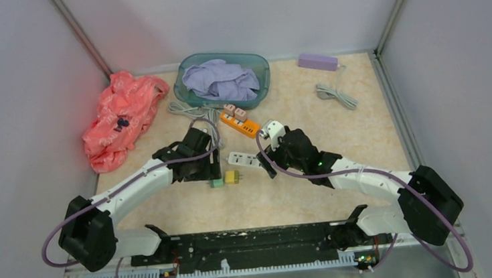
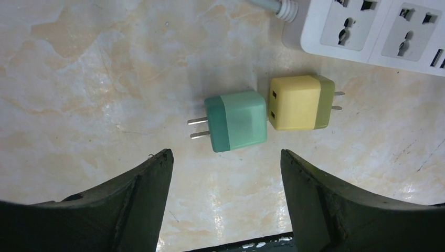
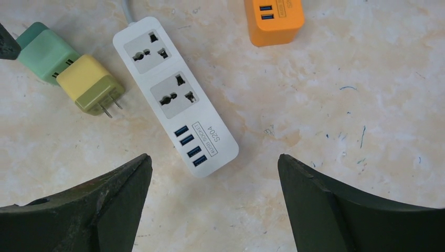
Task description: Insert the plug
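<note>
A green plug (image 2: pixel 236 121) and a yellow plug (image 2: pixel 302 102) lie side by side on the table, prongs pointing opposite ways; both show in the top view, green (image 1: pixel 216 182) and yellow (image 1: pixel 232 176). A white power strip (image 3: pixel 176 94) with two sockets and several USB ports lies beside them, also in the top view (image 1: pixel 244 159). My left gripper (image 2: pixel 225 163) is open and empty, hovering just short of the green plug. My right gripper (image 3: pixel 215 163) is open and empty over the strip's USB end.
An orange power strip (image 1: pixel 240 124) with plugs in it lies behind the white one. A teal basket (image 1: pixel 262 63) of cloth stands at the back, a pink cloth (image 1: pixel 120 116) at the left, a purple block (image 1: pixel 317 61) and grey cable (image 1: pixel 335 94) at back right.
</note>
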Controlling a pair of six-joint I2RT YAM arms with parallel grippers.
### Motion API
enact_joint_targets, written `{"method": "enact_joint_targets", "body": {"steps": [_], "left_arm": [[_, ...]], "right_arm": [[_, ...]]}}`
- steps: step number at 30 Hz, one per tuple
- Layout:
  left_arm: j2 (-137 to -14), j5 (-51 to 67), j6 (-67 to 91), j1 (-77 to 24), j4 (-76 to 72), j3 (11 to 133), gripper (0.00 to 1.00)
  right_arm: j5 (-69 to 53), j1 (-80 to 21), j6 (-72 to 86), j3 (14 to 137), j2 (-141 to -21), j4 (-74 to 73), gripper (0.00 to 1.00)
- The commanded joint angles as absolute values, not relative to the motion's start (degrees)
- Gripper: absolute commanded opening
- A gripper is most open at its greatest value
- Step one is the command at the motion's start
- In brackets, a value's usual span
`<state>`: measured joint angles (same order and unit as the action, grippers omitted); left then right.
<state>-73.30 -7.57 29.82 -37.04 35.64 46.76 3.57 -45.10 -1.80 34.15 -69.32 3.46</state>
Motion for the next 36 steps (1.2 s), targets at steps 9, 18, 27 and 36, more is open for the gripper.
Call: {"method": "enact_joint_targets", "body": {"steps": [9,18,27,36], "left_arm": [[-77.3,0.8,32.9,-37.4,28.2,44.8,0.74],[-77.0,11.4,37.3,-38.3,23.1,43.3,0.74],[-74.9,2.8,33.4,-40.0,30.7,46.9,0.77],[-78.9,-5.8,25.5,-40.1,34.2,48.7,0.79]], "right_arm": [[2.7,-45.1,-1.4,33.6,-67.2,7.2,0.89],[3.1,-45.1,-1.5,33.6,-67.3,6.9,0.89],[3.4,-45.1,-1.8,33.2,-67.1,7.3,0.89],[3.3,-45.1,-2.2,32.6,-66.8,8.1,0.89]]}}
